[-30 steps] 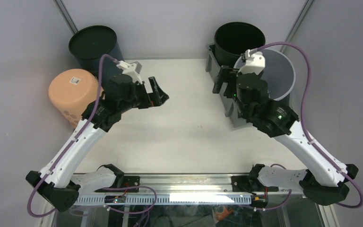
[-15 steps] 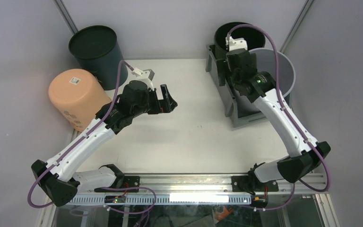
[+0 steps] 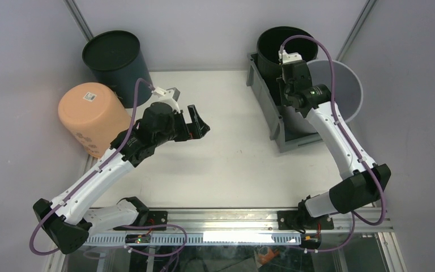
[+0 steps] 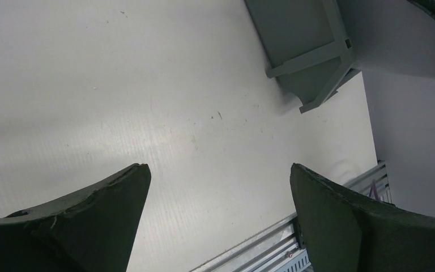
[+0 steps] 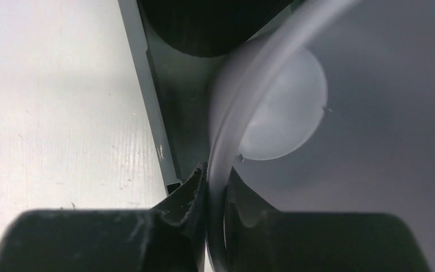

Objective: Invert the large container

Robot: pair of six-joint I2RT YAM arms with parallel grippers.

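From above, the large container (image 3: 267, 105) sits open side up at the far right of the worktop (image 3: 226, 164). A black bucket (image 3: 286, 42) stands in its far end and a pale grey bucket (image 3: 342, 85) is against its right side. The right gripper (image 3: 289, 96) reaches down into it. The left gripper (image 3: 197, 122) hangs over bare worktop, well apart from the container. An upturned orange bucket (image 3: 88, 110) stands at the left edge.

In the left wrist view, the fingers (image 4: 79, 226) are spread wide with only worktop showing between them. A corner of the large container (image 4: 311, 68) shows at the upper right.

In the right wrist view, the fingers (image 5: 184, 198) pinch the pale grey bucket's rim, just beside the container's wall (image 5: 147, 102).
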